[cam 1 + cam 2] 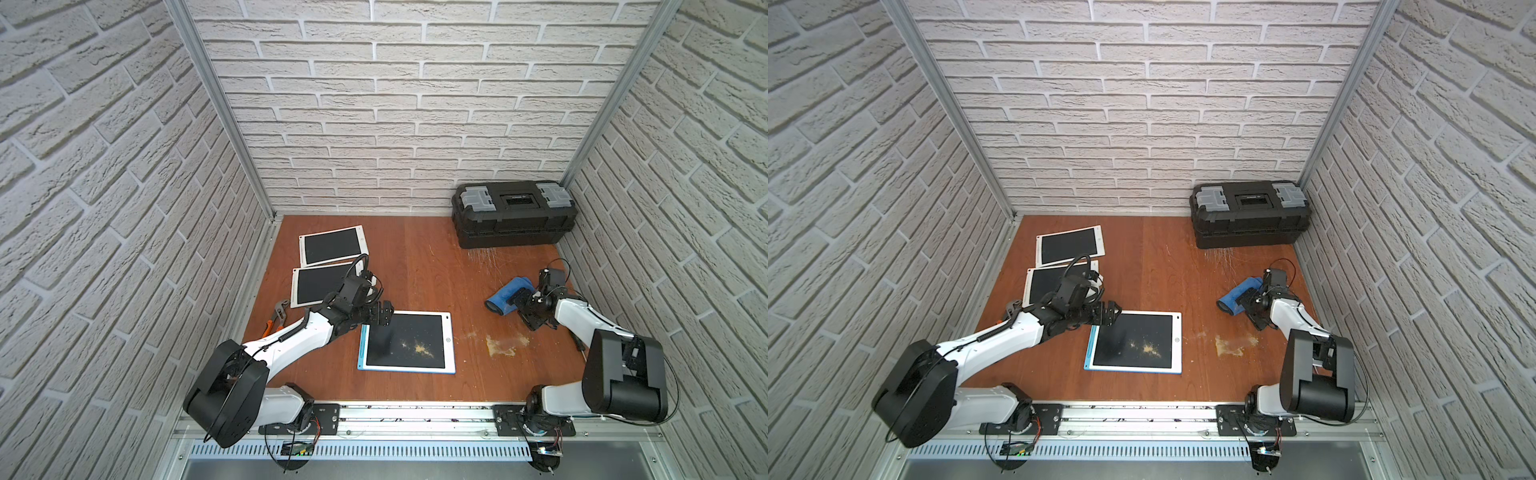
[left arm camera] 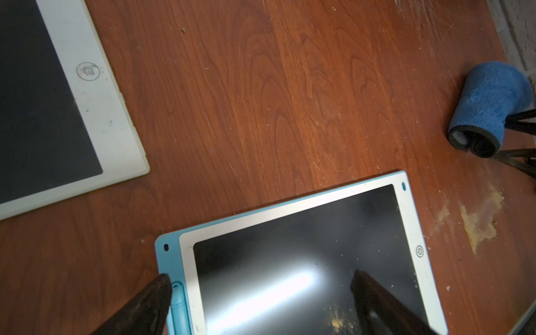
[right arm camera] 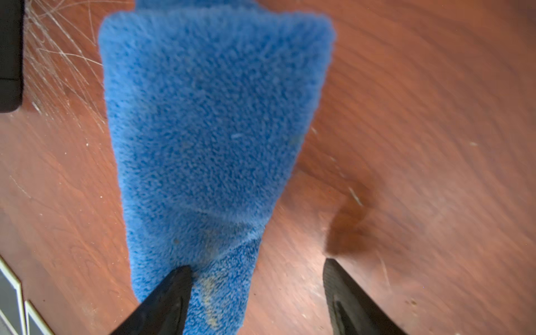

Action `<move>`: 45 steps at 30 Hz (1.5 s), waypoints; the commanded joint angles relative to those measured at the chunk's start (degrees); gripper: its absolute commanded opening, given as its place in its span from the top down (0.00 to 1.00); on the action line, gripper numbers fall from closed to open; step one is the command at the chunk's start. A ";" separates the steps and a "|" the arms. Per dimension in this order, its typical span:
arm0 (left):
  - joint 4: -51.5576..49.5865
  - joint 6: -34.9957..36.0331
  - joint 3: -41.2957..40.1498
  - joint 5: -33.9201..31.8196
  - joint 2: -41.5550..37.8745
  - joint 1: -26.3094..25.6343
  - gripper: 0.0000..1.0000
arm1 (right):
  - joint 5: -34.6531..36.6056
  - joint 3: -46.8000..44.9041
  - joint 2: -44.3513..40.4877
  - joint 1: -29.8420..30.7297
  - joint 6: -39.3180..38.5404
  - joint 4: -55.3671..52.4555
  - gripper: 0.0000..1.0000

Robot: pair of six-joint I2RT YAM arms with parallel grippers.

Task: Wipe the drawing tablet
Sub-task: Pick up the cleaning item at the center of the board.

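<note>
On the tabletop (image 1: 415, 270) the crumb-strewn drawing tablet (image 1: 409, 343) lay unwiped, left claw (image 2: 261, 277) spread above it, right claw (image 3: 256, 264) ungrasping around the cloth (image 3: 214, 116).

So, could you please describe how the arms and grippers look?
The left arm and right arm: white shells, bulky black joint housings. Thin black cables loop at each wrist; the left adds a coiled cord. The left gripper and right gripper: black, tapered fingers.
</note>
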 commanded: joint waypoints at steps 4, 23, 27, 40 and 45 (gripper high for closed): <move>3.36 1.57 2.02 1.37 1.77 -0.12 0.02 | -2.68 5.09 1.49 0.67 -1.95 1.73 0.30; 2.66 1.32 2.78 2.06 1.91 0.34 0.02 | 0.66 11.44 11.17 3.49 -4.36 -6.54 0.30; 2.94 1.04 2.67 2.30 1.83 0.32 0.02 | -0.44 12.50 13.94 3.56 -4.80 -6.50 0.30; 3.41 5.12 5.37 2.95 4.14 -2.81 0.02 | 1.47 14.29 18.11 3.66 -5.12 -6.21 0.52; 1.33 10.52 10.52 0.56 6.05 -8.53 0.02 | -0.36 14.12 19.29 3.81 -4.94 -4.89 0.80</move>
